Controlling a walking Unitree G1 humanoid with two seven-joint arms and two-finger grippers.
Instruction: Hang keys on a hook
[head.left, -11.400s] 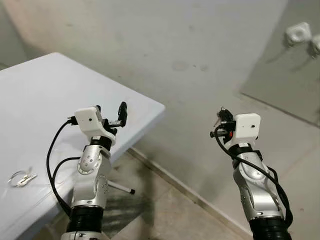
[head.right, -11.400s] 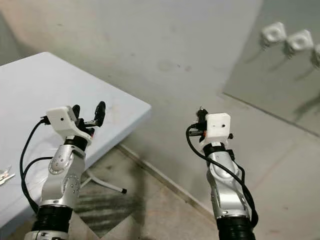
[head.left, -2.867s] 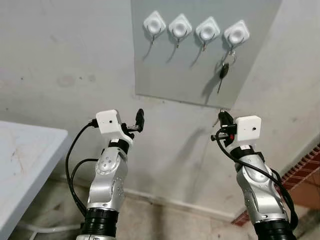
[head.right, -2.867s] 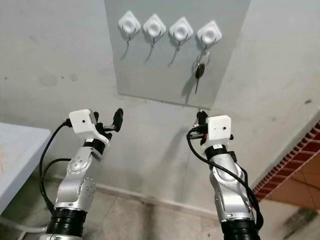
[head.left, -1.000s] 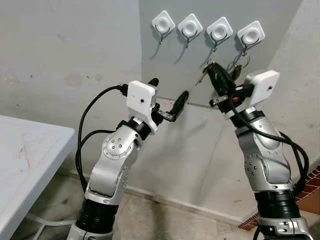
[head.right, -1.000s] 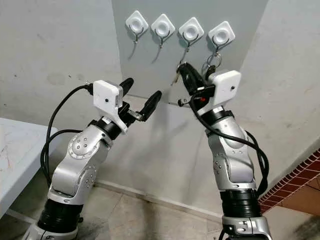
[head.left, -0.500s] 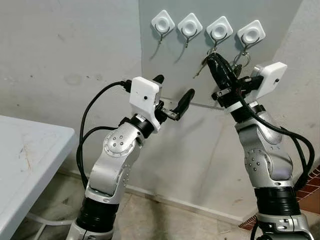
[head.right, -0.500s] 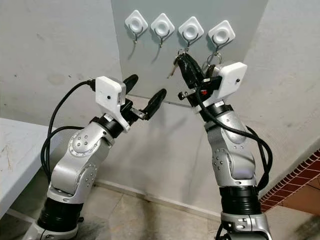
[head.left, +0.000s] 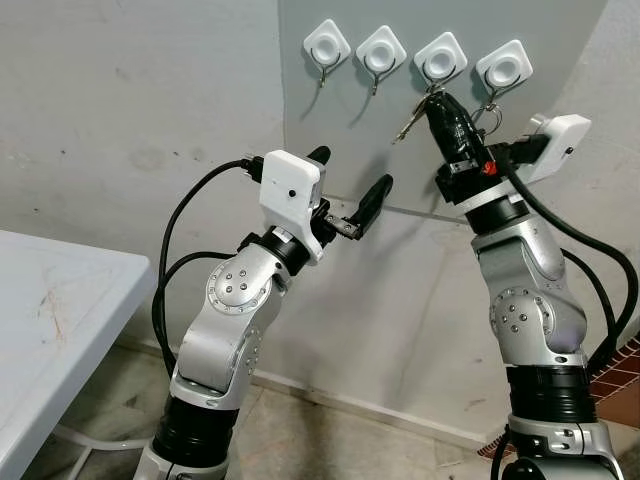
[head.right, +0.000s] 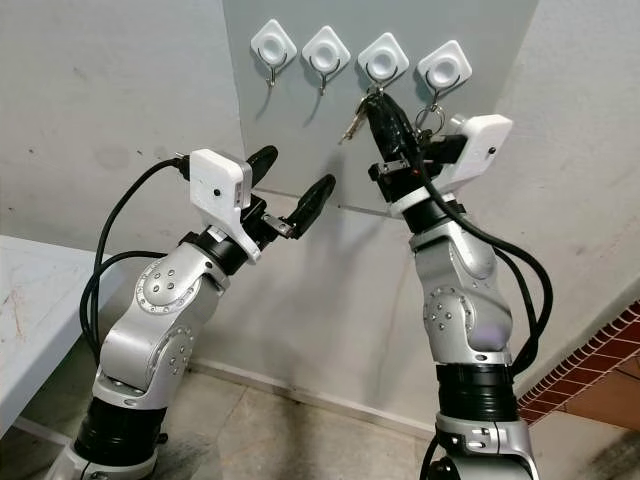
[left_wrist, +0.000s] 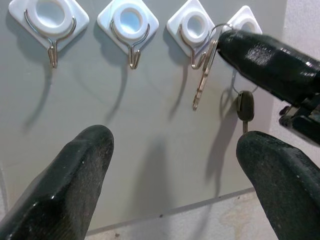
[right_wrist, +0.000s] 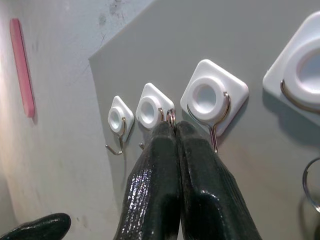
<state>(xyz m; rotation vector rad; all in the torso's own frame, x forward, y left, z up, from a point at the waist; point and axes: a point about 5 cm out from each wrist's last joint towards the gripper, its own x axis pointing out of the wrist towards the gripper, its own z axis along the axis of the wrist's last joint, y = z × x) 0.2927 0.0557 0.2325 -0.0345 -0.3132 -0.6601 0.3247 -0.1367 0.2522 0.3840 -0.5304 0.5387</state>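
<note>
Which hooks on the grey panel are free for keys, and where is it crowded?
The two leftmost white diamond hooks are bare. Crowded: the third hook, where the right gripper presses a silver key, and the fourth, holding a black-headed key.

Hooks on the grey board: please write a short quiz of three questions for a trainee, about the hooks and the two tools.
1. True or false: the left tool is shut on a key.
2. How many white hooks are on the grey board?
3. The right tool holds its keys at which hook, counted from the left? A first, B third, C fourth.

Key: 1 false; 2 four; 3 B.
</note>
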